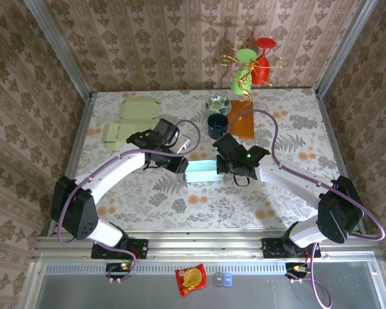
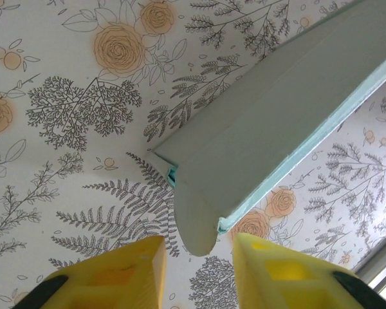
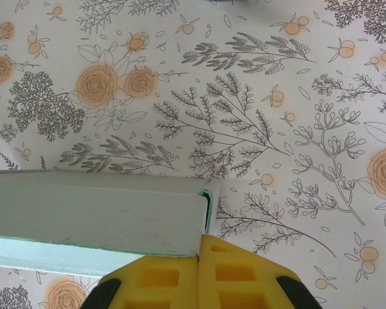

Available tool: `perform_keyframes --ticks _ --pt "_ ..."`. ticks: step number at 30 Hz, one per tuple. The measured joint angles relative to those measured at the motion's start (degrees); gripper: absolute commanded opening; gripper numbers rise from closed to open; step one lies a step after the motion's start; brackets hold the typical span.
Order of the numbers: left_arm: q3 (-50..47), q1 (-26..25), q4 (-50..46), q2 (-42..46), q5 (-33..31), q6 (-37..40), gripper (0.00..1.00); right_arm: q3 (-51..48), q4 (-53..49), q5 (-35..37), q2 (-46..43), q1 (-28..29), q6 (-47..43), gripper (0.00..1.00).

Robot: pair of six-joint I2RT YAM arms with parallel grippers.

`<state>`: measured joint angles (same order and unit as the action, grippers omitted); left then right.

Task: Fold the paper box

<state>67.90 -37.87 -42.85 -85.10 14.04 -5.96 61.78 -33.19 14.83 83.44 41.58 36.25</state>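
One box (image 1: 202, 172) is held up above the middle of the table (image 1: 148, 206), long side across and part-formed, between the left gripper (image 1: 180, 164) and the right gripper (image 1: 226, 168).

On the left gripper, the fingers (image 2: 128, 270) stand apart with a clear gap. The rounded flap (image 2: 196, 222) at the box's left end hangs at the mouth of that gap and is not visibly pinched. On the right gripper, the pads (image 3: 161, 280) are together, tips against the corner of the box's right end. A paper wall is caught between them.

Handling, as judged: thin pale card, light, stiff only along its creases and limp across open panels. It likely slides on the table under a one-sided push, so the opposite end needs bracing. The surface looks smooth, so a pinch near an edge may slip off. Crushing and stray creases are the main risk. The best hold is the flap close to its fold line, flat between the pads, under low pressure. The middle of the long wall is best avoided, as it would probably buckle.
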Motion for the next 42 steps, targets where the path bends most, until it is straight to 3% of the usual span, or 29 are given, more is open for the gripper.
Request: perform_keyframes --ticks 11,21,29,42 --pt "0.0 -1.1 0.9 -0.4 -2.1 -1.0 0.16 0.0 0.0 0.0 0.0 0.0 0.0 0.00" --pt "0.0 -1.6 2.0 -0.5 -3.3 -1.6 0.14 0.0 0.0 0.0 0.0 0.0 0.2 0.00" --pt "0.0 -2.3 2.5 -0.5 -4.9 -3.1 0.00 0.0 -0.1 0.0 0.0 0.1 0.5 0.00" --pt "0.9 -2.3 1.9 -0.9 -5.6 -12.4 0.00 0.0 0.0 0.0 0.0 0.2 2.4 0.00"
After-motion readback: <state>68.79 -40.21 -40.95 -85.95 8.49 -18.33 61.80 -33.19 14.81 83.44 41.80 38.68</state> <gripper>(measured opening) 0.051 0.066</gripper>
